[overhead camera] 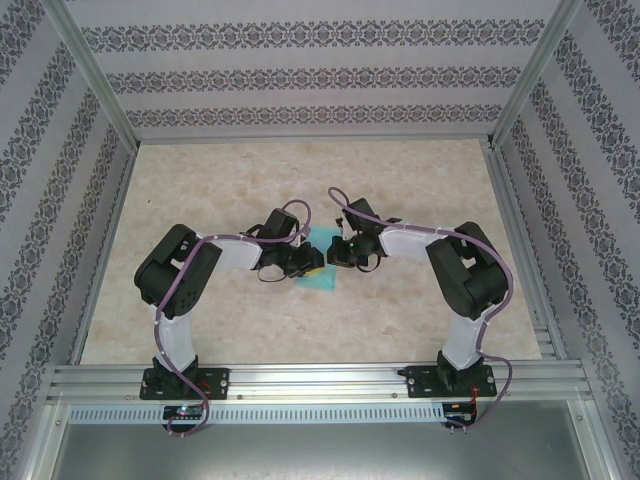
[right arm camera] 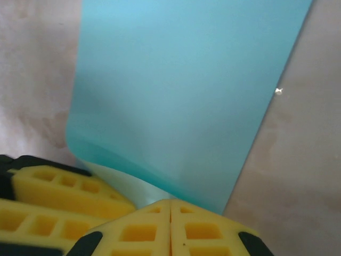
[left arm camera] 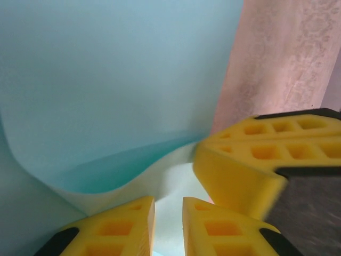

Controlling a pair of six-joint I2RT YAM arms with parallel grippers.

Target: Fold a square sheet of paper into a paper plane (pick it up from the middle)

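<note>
Top external view showed the square sheet of paper (overhead camera: 321,277) at frame centre, apparently mid-fold. The right gripper (right arm camera: 170,205) was clenched, seemingly pinching its edge; the left gripper (left arm camera: 168,210) stood barely parted, grip unclear. Next likely needed: carrying the edge over and pressing 1 crease.

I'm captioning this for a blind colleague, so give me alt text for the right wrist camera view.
A turquoise paper lies on a marbled beige table, its near left corner curled. The right gripper, yellow fingertips pressed together, sits at the paper's near edge, with the left gripper beside it at lower left.
</note>
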